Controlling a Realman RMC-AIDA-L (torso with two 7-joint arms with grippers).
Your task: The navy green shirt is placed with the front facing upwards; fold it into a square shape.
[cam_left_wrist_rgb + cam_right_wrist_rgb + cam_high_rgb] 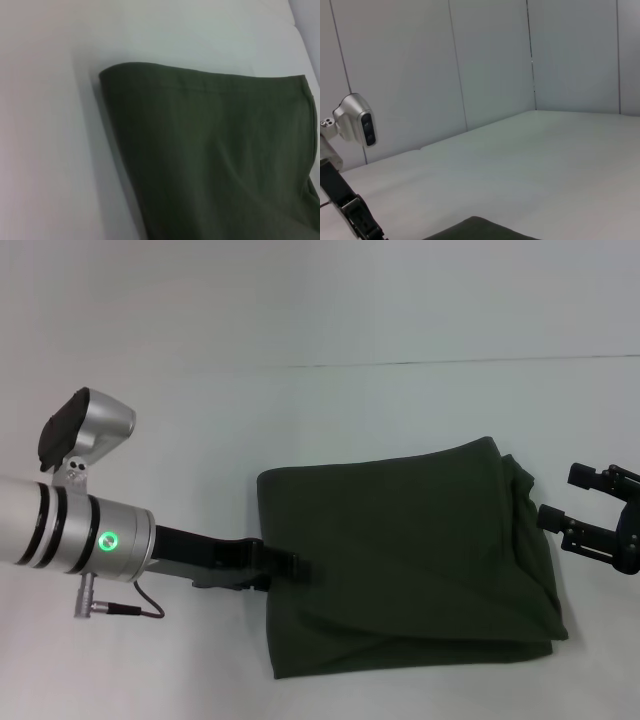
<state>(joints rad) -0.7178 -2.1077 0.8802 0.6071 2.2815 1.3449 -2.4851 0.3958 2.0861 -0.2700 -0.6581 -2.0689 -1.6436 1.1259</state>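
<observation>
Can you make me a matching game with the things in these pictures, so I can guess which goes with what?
Things:
1. navy green shirt
2. left gripper
3. right gripper
4. table

Places or states:
A. white and bare around the cloth
B. at the shirt's left edge, touching the cloth
C. folded into a rough square, plain green side up
D. open, just off the shirt's right edge

Pairs: 1-C, 2-B, 3-D, 4-A
</observation>
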